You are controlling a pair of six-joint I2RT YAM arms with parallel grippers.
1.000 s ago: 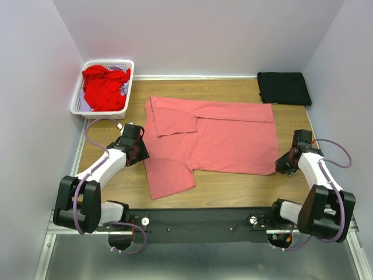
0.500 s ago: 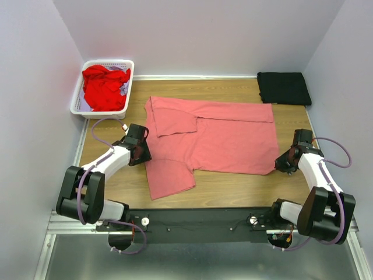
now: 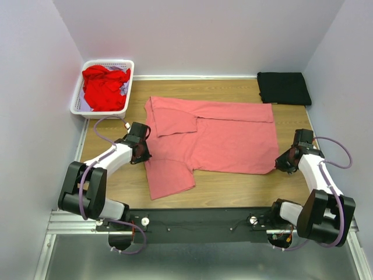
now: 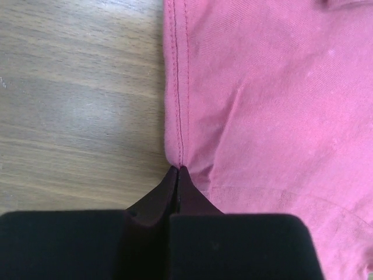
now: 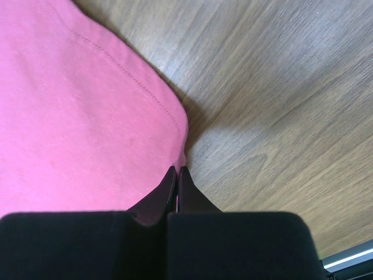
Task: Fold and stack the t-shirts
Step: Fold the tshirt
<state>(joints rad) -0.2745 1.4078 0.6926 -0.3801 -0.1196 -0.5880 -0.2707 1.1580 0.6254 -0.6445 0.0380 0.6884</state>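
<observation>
The salmon-pink t-shirt [image 3: 221,140] lies spread across the wooden table, with its top edge and one sleeve folded over. My left gripper [image 3: 144,149] is at its left edge below that sleeve, shut on the stitched hem [image 4: 178,116]. At the shirt's lower right corner my right gripper [image 3: 278,166] is shut on the cloth [image 5: 87,116]. In each wrist view the jaws meet at a point on the fabric's edge: left gripper [image 4: 178,169], right gripper [image 5: 178,169]. A red t-shirt [image 3: 104,86] is bunched in the basket. A black t-shirt [image 3: 284,87] lies folded at the back right.
The white lattice basket [image 3: 74,105] stands at the back left corner, against the left wall. Grey walls close in the table on three sides. Bare wood [image 3: 111,181] shows in front of the pink shirt, and a metal rail [image 3: 198,219] runs along the near edge.
My left gripper slid right onto the pink shirt's left edge and closed on the hem. The right gripper has kept its hold on the corner without moving.
</observation>
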